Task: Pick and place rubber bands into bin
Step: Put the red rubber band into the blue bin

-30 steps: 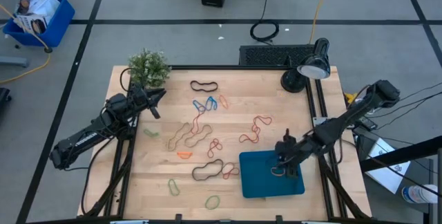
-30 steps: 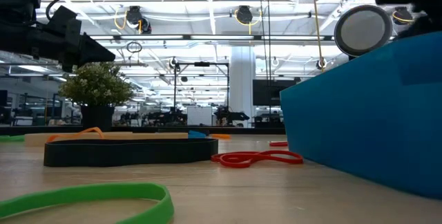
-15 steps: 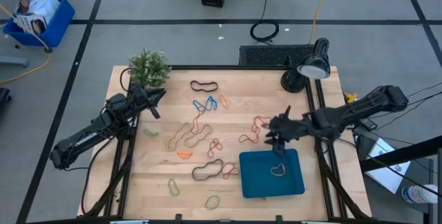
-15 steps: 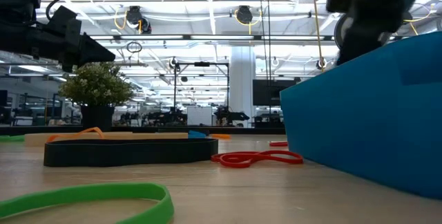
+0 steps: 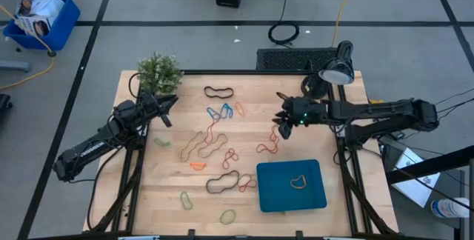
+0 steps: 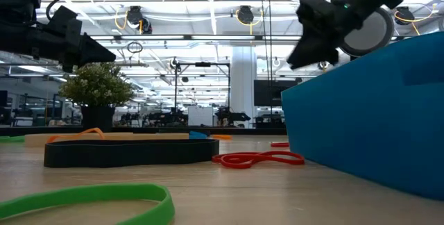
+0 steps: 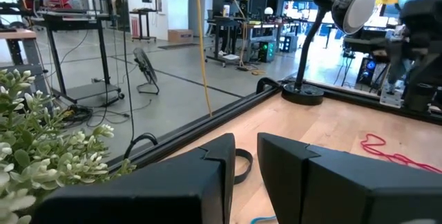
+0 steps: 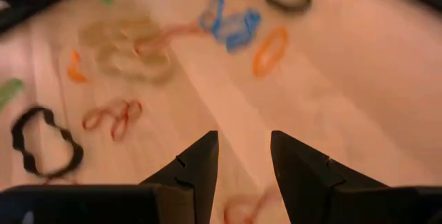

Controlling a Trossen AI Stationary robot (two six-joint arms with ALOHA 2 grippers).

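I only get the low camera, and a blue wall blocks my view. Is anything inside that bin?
Observer: Yes, one tan band lies in the bin.
Operator: What's under the dark claw up top?
Observer: That's the right claw, open and empty, over the bare wood by a red band.
Operator: And the other claw?
Observer: The left claw sits beside the plant, far from the bin.
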